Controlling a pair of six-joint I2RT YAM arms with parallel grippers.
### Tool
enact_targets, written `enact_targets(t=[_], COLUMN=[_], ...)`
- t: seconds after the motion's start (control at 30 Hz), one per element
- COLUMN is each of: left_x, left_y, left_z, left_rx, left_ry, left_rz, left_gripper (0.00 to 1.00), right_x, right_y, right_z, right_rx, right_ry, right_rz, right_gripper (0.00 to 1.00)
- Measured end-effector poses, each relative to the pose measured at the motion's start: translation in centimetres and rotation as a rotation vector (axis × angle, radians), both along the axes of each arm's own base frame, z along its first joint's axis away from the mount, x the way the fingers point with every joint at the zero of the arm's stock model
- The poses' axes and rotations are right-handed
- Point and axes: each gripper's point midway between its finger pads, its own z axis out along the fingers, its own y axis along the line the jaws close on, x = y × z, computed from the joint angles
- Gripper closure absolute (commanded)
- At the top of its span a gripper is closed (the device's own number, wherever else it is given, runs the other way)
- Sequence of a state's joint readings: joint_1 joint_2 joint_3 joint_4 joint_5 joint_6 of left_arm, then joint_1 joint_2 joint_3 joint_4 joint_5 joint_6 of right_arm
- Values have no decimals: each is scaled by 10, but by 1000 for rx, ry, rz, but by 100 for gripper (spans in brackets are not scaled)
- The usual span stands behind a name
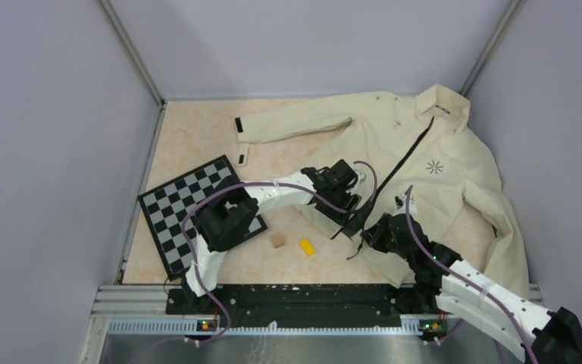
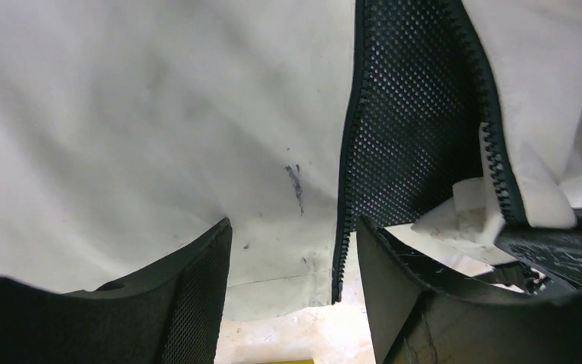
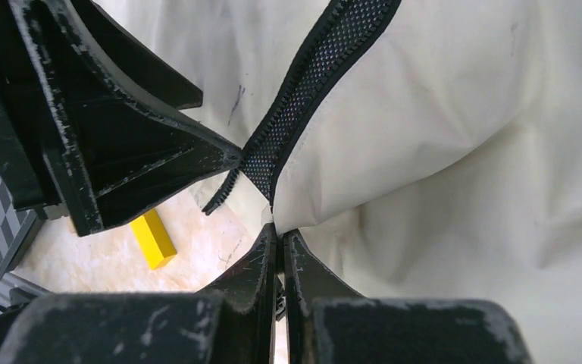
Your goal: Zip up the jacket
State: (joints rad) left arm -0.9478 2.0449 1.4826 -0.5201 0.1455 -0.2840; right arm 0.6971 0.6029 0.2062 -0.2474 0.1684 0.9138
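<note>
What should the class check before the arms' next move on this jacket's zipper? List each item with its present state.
1. Right gripper clamped on jacket hem: ok.
2. Left gripper gripping zipper: not ok, jaws open.
3. Both zipper halves joined at the bottom: not ok, spread apart.
4. Slider found: cannot tell.
5. Yellow block clear of fabric: ok.

Yellow block (image 1: 307, 246), brown cube (image 1: 278, 240) and checkerboard (image 1: 189, 208) lie near the jacket (image 1: 394, 144).
</note>
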Motion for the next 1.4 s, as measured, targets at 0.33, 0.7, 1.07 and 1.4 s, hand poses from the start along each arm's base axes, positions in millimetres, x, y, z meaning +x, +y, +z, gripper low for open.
enact_targets(t=[0.33,0.7,1.07,1.4], left_x=[4,12,21,17], left_y=[-1,7,12,3], left_z=[-6,-10,-9,6], left_rx=[69,152,175,55], left_ry=[-74,-192,-237,-166], left_rz=[10,61,89,37], left_gripper=[30,57,82,87], right_x=[-4,-8,-10,-4], right_y=[-3,-6,-7,8], right_z=[-2,-7,-7,17], right_rx=[6,-12,-21,9], right_ry=[24,54,66,80], right_rz=[-15,-24,-17,4], right_gripper=[100,100,100,100])
